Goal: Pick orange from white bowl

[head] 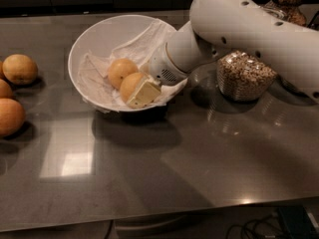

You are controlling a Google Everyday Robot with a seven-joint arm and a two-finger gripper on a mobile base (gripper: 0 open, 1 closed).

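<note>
While gripper (142, 93) touches orange (129, 83) inside white bowl (82, 44), near front rim.

The gripper (143, 93), sitting inside the white bowl (99, 31), is covering the lower right of the orange (128, 83), the arm (239, 24) is masking the top of the cereal jar (244, 78), and the left edge is cropping a loose fruit (9, 116).

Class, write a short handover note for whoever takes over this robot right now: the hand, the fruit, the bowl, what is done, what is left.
Hand: down inside the white bowl, against the front orange; whether it has a grip cannot be told.
Orange: lying on the cloth in the bowl, beside a second fruit.
Done: reach into the bowl.
Left: confirm the grip, then lift the orange clear of the bowl.
</note>
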